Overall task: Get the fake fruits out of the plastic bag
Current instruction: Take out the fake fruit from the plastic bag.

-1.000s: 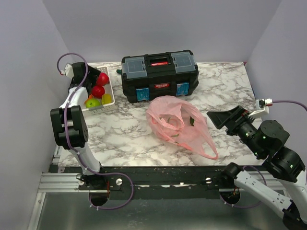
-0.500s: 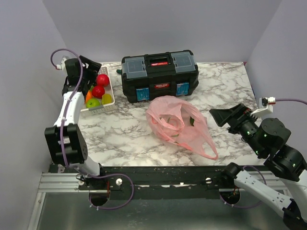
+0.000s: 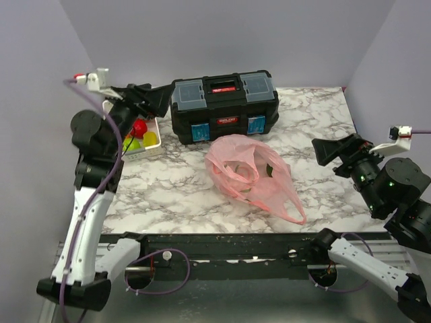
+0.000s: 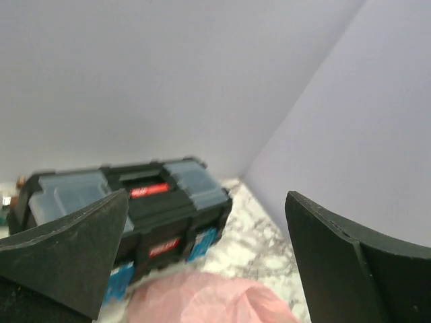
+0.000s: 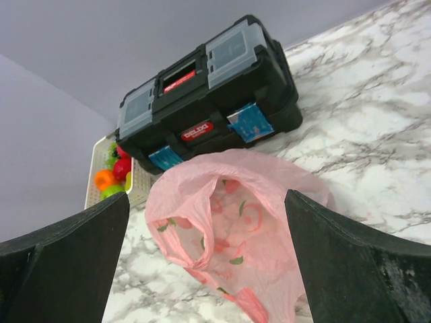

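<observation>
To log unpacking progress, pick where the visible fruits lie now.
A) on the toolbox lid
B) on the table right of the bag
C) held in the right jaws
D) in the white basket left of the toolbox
D: the fruits sit in the basket just left of the toolbox, whose lid is bare, and the right jaws stand open and empty.

Pale lilac-grey walls [image 3: 222, 33] on three sides, plain and matte, closing in a white marble-patterned table [image 3: 168, 192] with grey veining. Along the near edge, a black strip [image 3: 229, 242], then a silver slotted rail [image 3: 77, 256] at the left. Below that, a dull grey metal surface [image 3: 222, 303]. Soft, even light, faint shadows only
</observation>
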Controlling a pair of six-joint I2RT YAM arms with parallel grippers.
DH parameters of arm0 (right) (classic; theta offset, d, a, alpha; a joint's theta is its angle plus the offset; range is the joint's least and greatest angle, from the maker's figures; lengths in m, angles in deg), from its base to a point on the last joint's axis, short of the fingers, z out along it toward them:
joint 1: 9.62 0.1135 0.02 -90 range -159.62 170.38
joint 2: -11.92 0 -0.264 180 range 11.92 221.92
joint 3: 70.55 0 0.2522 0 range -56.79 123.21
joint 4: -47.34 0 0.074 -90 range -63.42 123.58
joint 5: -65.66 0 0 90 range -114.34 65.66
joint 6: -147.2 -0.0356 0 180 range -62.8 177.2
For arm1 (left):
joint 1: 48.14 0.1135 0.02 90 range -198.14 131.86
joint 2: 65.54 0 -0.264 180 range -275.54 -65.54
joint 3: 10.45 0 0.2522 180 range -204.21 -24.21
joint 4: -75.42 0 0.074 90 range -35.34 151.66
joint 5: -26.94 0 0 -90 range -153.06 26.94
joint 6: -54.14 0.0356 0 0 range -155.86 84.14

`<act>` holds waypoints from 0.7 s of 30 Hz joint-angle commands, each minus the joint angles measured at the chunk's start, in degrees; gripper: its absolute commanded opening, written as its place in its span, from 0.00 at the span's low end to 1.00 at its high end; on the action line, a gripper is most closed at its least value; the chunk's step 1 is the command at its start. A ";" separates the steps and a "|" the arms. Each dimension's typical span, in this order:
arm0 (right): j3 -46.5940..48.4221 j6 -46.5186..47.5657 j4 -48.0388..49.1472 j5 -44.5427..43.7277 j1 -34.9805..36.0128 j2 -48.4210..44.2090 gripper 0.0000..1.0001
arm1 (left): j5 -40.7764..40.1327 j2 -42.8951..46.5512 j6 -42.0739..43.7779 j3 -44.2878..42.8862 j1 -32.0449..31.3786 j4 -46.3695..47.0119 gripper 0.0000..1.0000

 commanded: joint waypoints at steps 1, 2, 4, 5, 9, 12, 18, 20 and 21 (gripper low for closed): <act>3.32 4.91 -2.04 -5.25 0.05 1.25 1.00 | 1.70 9.54 2.32 7.51 -1.39 15.87 0.99; 3.55 5.92 -1.64 -5.46 0.04 1.09 1.00 | 1.11 11.73 2.36 9.10 -1.57 19.12 0.99; 3.70 7.67 -0.68 -5.08 0.05 0.53 1.00 | 0.24 14.06 2.79 10.74 -1.76 22.45 0.99; 3.82 7.95 -0.48 -4.95 0.05 0.40 1.00 | 0.70 14.20 4.15 9.86 -1.92 21.33 0.99; 2.15 7.17 -0.96 -4.09 0.05 0.81 1.00 | 3.24 10.86 7.33 4.25 -4.47 6.78 0.99; -1.85 3.67 -1.19 0.22 0.05 3.11 1.00 | 8.39 9.48 4.26 9.11 -7.82 6.58 0.98; -12.26 -8.64 -6.51 2.78 0.00 15.53 1.00 | 13.47 2.66 5.85 15.36 -27.36 6.02 0.98; -14.51 -10.18 -6.37 3.93 0.05 19.47 1.00 | 11.43 0.54 9.64 16.35 -33.81 5.70 0.98; -15.23 -10.89 -6.52 3.79 0.05 20.76 1.00 | 9.78 -0.53 12.02 16.22 -37.06 4.84 0.97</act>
